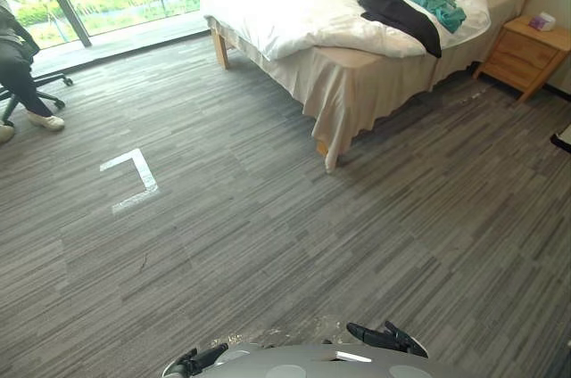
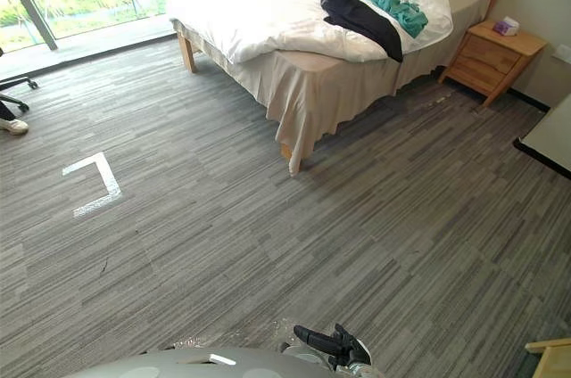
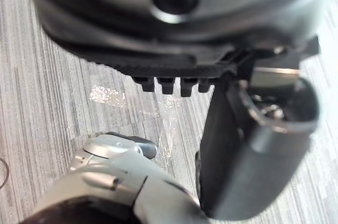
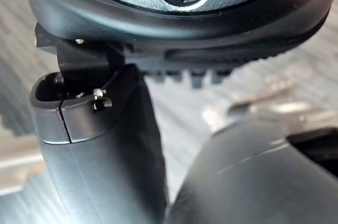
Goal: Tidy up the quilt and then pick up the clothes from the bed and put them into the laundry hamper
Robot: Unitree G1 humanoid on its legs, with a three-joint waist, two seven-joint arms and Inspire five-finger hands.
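**Cloth, wood and carpet**

The quilt is white matt cloth, soft and rumpled. On it lie a black garment and a teal garment, both of creased matt fabric. The bed has a pale wood frame under a smooth beige cloth skirt. The nightstand, far right, is satin-finished wood. The floor is rough, grey streaked carpet. The left hand and right hand are dark smooth plastic with a dull sheen.

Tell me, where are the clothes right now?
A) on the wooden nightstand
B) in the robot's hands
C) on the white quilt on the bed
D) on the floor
C: the black garment and the teal garment lie next to each other on the white quilt atop the bed.
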